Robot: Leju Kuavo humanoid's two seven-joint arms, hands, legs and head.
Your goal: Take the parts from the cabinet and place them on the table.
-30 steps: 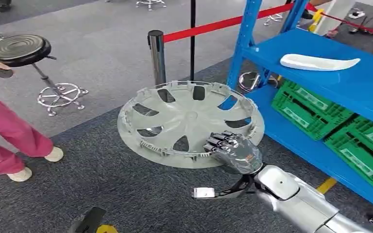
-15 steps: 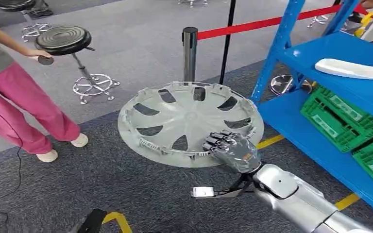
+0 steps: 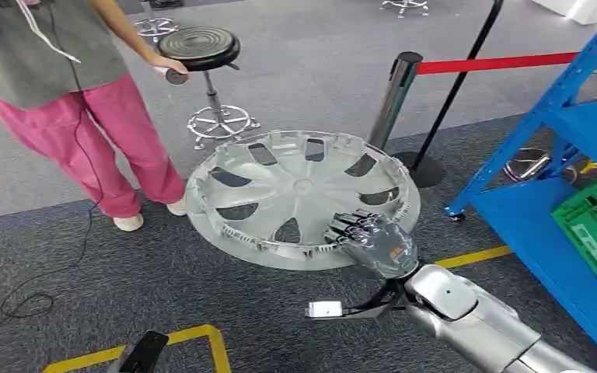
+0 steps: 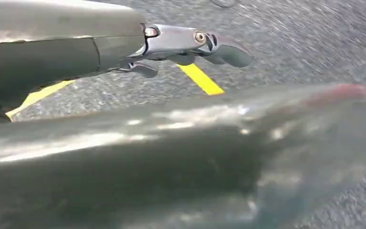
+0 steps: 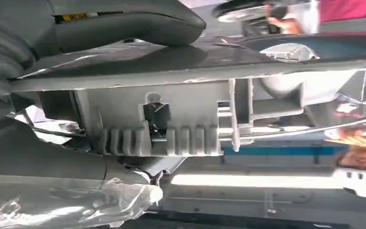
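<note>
On my head view the blue cabinet (image 3: 583,171) sits at three o'clock. The grey wheel cover (image 3: 303,194) lies flat at centre, above the carpet. My right hand (image 3: 373,241) grips its rim at five o'clock, fingers curled over the edge. My left hand (image 4: 190,45) is open above the carpet.

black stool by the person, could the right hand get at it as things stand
Probably not: the right hand grips the rim of the wheel cover, and the black stool stands beyond that cover.
</note>
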